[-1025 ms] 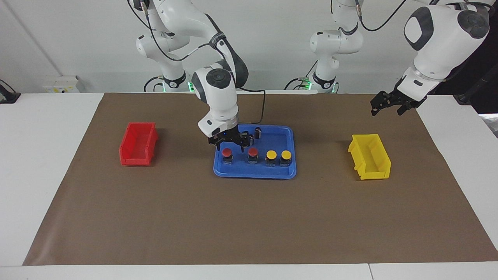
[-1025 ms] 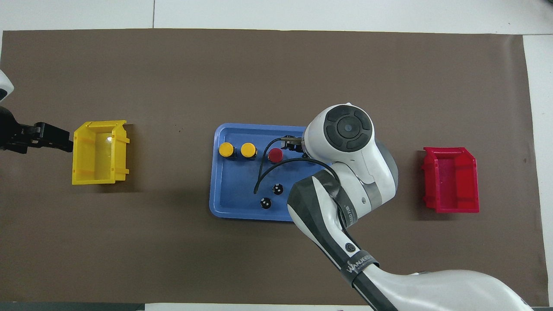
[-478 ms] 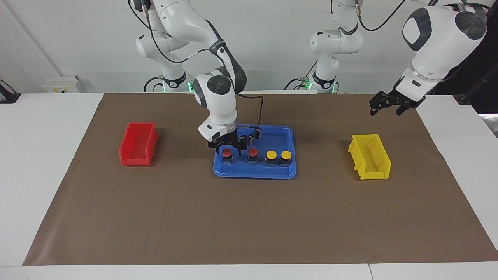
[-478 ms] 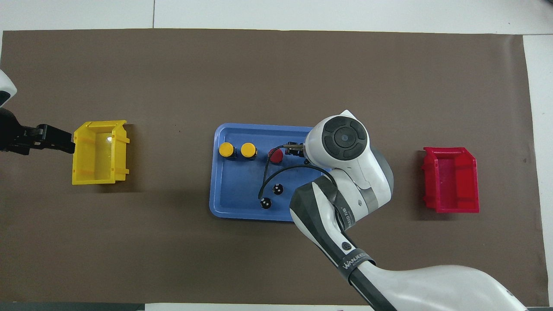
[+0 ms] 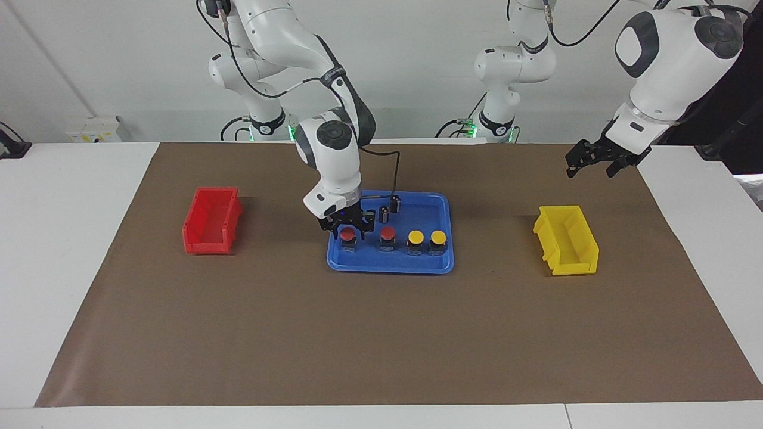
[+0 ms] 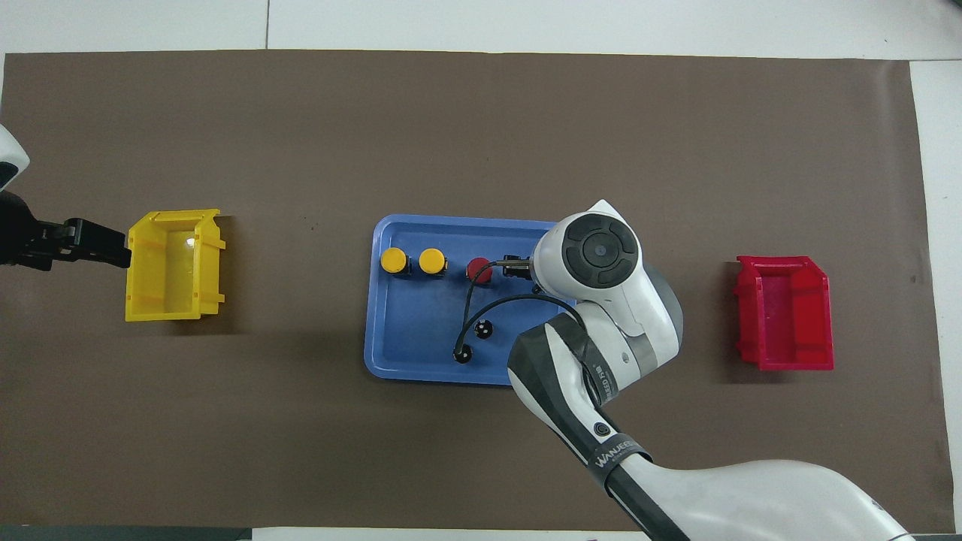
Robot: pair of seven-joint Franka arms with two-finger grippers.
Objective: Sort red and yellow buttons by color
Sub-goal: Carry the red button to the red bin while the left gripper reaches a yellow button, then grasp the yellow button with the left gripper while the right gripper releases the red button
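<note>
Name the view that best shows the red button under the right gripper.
The facing view: the red button shows whole in the blue tray, under the right gripper. In the overhead view, the right arm hides it.

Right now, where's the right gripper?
In the facing view the right gripper is low over the blue tray, at the red button at the row's end toward the red bin.

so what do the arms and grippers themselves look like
Both arms have glossy white rounded shells with dark grey joint caps and bands. The right arm carries a black band printed with white lettering and a loose black cable. The right gripper and left gripper are black, with two fingers.
</note>
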